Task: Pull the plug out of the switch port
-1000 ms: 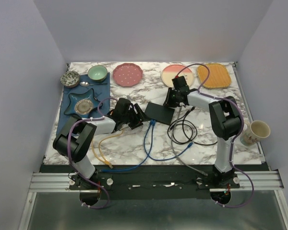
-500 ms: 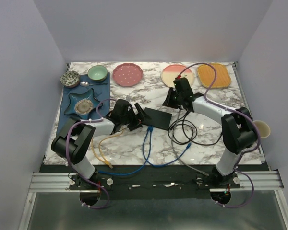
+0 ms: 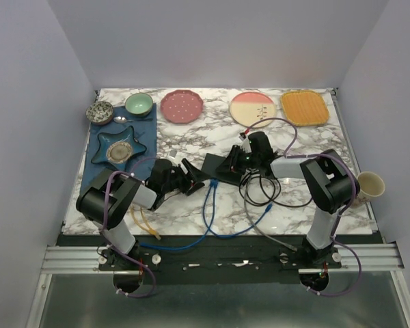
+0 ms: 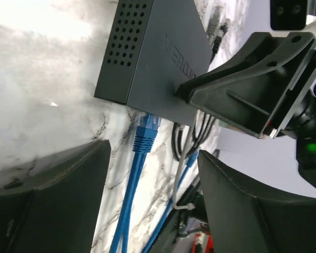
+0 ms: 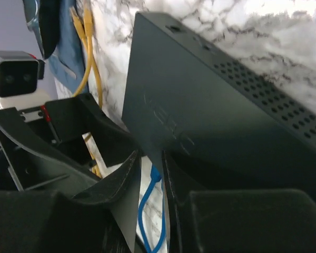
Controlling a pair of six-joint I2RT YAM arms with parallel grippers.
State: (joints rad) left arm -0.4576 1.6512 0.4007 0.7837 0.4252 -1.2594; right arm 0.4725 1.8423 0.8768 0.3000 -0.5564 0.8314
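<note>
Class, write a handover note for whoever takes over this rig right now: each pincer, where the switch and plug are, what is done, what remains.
Left pincer: open, lined up on the blue plug, not touching it.
Right pincer: jaws nearly together at the edge of the switch; whether it grips is unclear.
The blue plug sits in the switch's port.
Done: approach only.
To do: close on the plug and pull it out, with the switch steadied.

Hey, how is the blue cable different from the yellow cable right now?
The blue cable is plugged into the switch; the yellow cable has its near end lying loose, in no socket. The blue cable runs down the middle of the table; the yellow cable lies by the left arm. Both rest on the marble.
</note>
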